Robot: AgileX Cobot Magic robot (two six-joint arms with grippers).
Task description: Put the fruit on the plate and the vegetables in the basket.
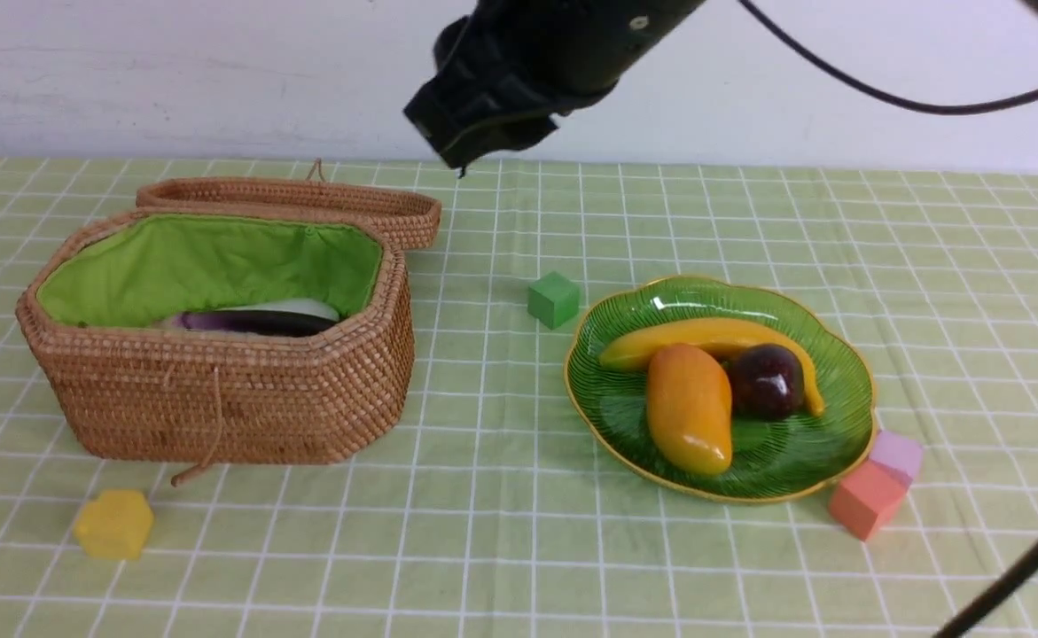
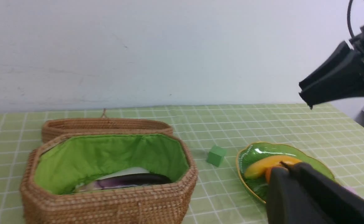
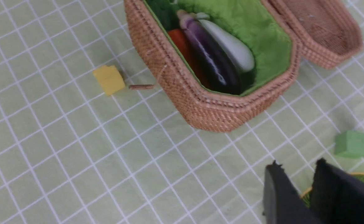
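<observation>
Fruit all on plate, veg in basket. Right end effector aloft, empty, slightly parted; left end effector I can't tell. I'd judge the eggplant slick, light: grip mid-body.

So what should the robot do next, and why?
Probably just pull the right gripper back and stop. The banana, mango and mangosteen already lie on the plate, and the eggplant, carrot and radish lie in the basket. Both grippers look empty.
</observation>
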